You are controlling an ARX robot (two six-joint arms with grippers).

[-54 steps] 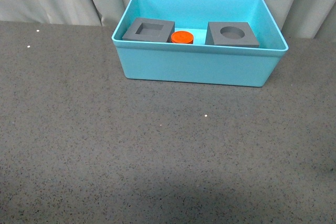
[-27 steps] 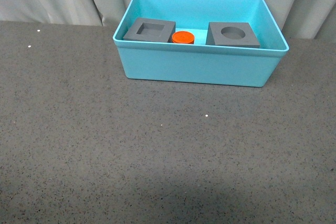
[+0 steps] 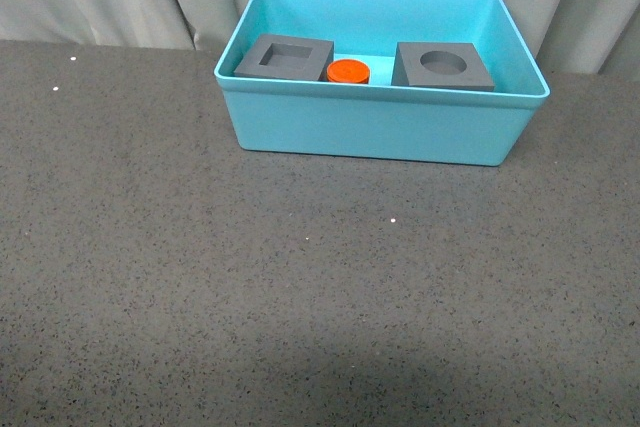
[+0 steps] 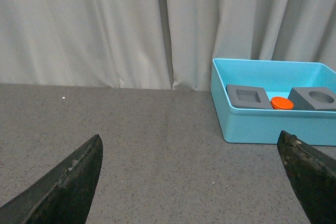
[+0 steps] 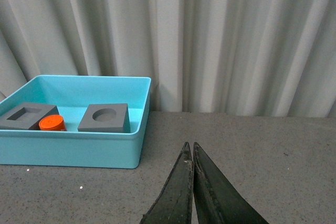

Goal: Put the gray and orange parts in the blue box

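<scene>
**A:** When you check the front view, what is left to do?

**B:** By my reading, nothing. You have the blue box (image 3: 380, 127) near the far edge of the bench (image 3: 300, 297), and all three parts sit inside it: the gray cube with the square recess (image 3: 285, 57) toward its left end, the gray cube with the round recess (image 3: 443, 65) toward its right, and the orange cylinder (image 3: 347, 71) between them, just beside the square-recess one. Neither arm shows in that view, and no part lies loose on the bench.

**A:** And your left wrist view?

**B:** Your left hand (image 4: 194, 182) has its fingers spread wide apart and holds nothing. The box is well off from it, with the same three parts inside.

**A:** The right wrist view?

**B:** Your right hand (image 5: 192, 182) has its fingers pressed together with nothing between them. From there both cubes look matte and sharp-edged, sitting flat, and the cylinder stands upright. Its numerals I cannot make out.
</scene>
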